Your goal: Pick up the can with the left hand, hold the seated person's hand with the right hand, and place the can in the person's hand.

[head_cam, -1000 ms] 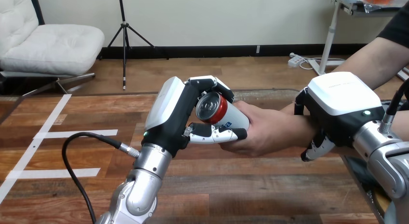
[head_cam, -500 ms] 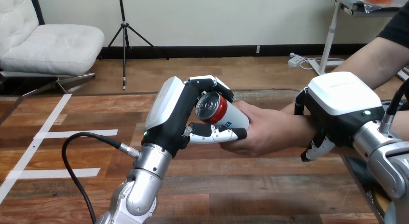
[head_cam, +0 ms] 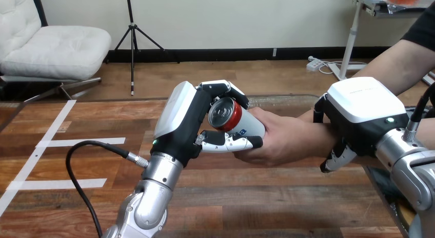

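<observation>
Left robot hand [head_cam: 182, 120]: centre frame, fingers curled round red can [head_cam: 233, 120].
Right robot hand [head_cam: 361, 112]: right side, clasping person's wrist [head_cam: 320, 135].
Person's hand [head_cam: 279, 138]: cupping can's far end.

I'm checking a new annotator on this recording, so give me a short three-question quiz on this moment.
1. True or false: the can stands upright on the table.
2. The left hand is: A) open above the can; B) curled round the can; C) flat on the table.
3. Fill in: the right hand is curled round the person's ____.

Key:
1. False. It lies tilted above the table, with the person's hand on its far end.
2. B.
3. wrist.
</observation>
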`<state>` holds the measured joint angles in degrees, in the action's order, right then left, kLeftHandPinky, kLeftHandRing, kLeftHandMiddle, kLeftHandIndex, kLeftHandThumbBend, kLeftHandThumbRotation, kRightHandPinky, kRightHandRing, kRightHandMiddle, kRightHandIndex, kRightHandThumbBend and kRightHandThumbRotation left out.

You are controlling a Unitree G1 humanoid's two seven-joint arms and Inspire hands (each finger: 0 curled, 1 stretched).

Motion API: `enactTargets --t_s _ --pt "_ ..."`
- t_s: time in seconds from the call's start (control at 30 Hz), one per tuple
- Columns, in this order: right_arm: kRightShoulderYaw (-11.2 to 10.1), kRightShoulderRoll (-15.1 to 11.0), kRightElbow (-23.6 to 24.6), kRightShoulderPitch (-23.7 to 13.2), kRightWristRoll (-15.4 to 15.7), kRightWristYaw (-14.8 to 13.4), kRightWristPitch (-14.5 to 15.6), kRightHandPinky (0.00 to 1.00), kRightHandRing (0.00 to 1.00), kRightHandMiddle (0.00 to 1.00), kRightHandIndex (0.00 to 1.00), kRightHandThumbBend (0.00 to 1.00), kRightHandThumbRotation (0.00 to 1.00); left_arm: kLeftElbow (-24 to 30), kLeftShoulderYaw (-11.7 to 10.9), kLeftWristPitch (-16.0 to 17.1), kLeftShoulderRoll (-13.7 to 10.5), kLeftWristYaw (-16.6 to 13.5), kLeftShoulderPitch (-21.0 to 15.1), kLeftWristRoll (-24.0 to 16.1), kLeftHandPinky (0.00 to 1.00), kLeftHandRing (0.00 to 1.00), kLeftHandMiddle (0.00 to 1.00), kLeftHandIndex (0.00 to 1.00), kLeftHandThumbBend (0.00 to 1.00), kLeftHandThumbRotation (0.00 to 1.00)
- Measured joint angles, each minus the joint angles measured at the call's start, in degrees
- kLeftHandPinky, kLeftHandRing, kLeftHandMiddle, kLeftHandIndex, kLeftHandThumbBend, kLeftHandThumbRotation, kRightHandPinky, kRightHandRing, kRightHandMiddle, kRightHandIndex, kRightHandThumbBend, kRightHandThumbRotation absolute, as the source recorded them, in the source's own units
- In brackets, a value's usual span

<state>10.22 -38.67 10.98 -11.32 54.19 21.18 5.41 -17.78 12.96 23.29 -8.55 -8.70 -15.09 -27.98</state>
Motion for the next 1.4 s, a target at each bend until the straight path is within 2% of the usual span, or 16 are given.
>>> enactTargets --t_s 0.5,0.7,0.87,0.97,1.13,1.4 --pt "0.0 0.06 0.0 0.0 0.04 0.11 0.07 0.12 0.19 0.3 0.49 0.86 0.0 0.0 0.03 0.0 0.0 0.01 0.09 0.03 0.34 0.4 0.48 0.5 0.67 0.0" --pt "0.11 0.1 0.09 0.0 0.67 0.43 0.2 0.25 0.33 0.41 0.53 0.87 0.0 0.0 0.03 0.02 -0.05 0.27 0.13 0.38 0.34 0.4 0.48 0.51 0.67 0.0" --pt "0.45 0.11 0.44 0.0 2.31 0.85 0.36 0.41 0.49 0.55 0.6 0.92 0.0 0.0 0.03 0.13 -0.16 0.58 0.33 0.56 0.35 0.41 0.48 0.51 0.67 0.0" --pt "0.61 0.11 0.77 0.04 3.23 0.95 0.37 0.48 0.55 0.6 0.62 0.94 0.0 0.0 0.01 0.14 -0.16 1.04 0.55 0.84 0.35 0.41 0.48 0.51 0.67 0.0" --pt "0.9 0.12 2.07 0.25 4.96 1.22 0.43 0.57 0.62 0.65 0.66 0.96 0.0 0.0 -0.17 0.14 -0.23 2.69 0.87 2.59 0.35 0.41 0.49 0.51 0.67 0.0" --pt "1.15 0.3 4.45 0.64 5.44 1.63 0.41 0.62 0.65 0.67 0.67 0.97 0.0 0.0 -0.58 0.13 -0.34 5.64 0.98 5.56 0.35 0.41 0.49 0.52 0.67 0.0"
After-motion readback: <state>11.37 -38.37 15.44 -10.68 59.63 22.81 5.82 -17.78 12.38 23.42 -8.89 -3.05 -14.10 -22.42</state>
